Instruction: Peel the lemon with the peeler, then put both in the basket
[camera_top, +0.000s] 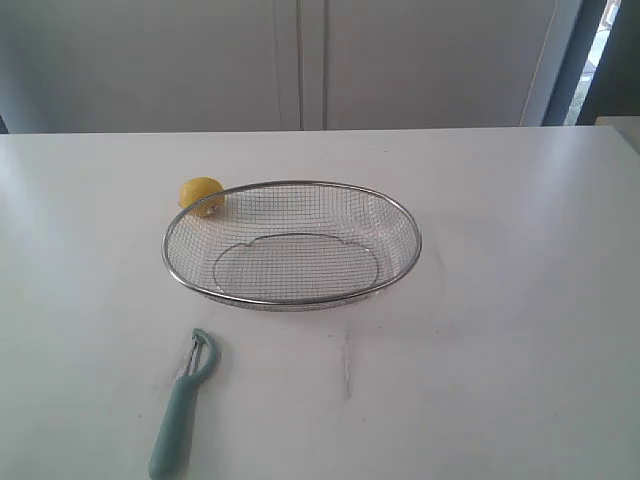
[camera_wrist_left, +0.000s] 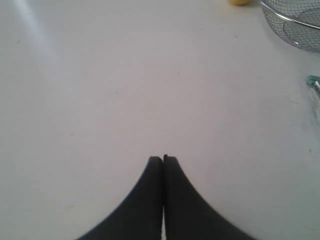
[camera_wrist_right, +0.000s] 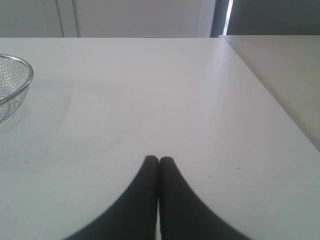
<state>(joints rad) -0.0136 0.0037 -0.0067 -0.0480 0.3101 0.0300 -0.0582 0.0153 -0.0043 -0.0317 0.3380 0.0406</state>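
Yellow, small and round: there's the lemon with its little white-and-red sticker (camera_top: 201, 195), sitting on the smooth white bench (camera_top: 520, 330) outside the far-left rim of the large shallow oval basket of silver wire mesh (camera_top: 418, 240), just beside it and perhaps touching. The slim peeler with the pale teal-green handle (camera_top: 183, 405) lies flat on the near side, apart from the basket, its looped metal head pointing toward it.

And the arms? Neither shows in the exterior view. The left end effector (camera_wrist_left: 163, 159) has its dark fingertips pressed together on nothing, above bare bench. The right end effector (camera_wrist_right: 159, 160) is the same, closed and empty, with only the basket's edge in its sight.

So nothing is picked up yet, and I judge the opening grasps come first. The left side looks the nearer to both things. Jaws must spread well before descending. The peeler sits low and thin, so the fingertips need to come right down to the bench and pinch across the middle of the handle. The lemon's glossy round skin will likely roll, so it is best taken squarely across its widest part, approaching from the side away from that thick metal rim.

The mesh is a fine open grid with a flat ringed base. The bench is slick, with faint scuffs.
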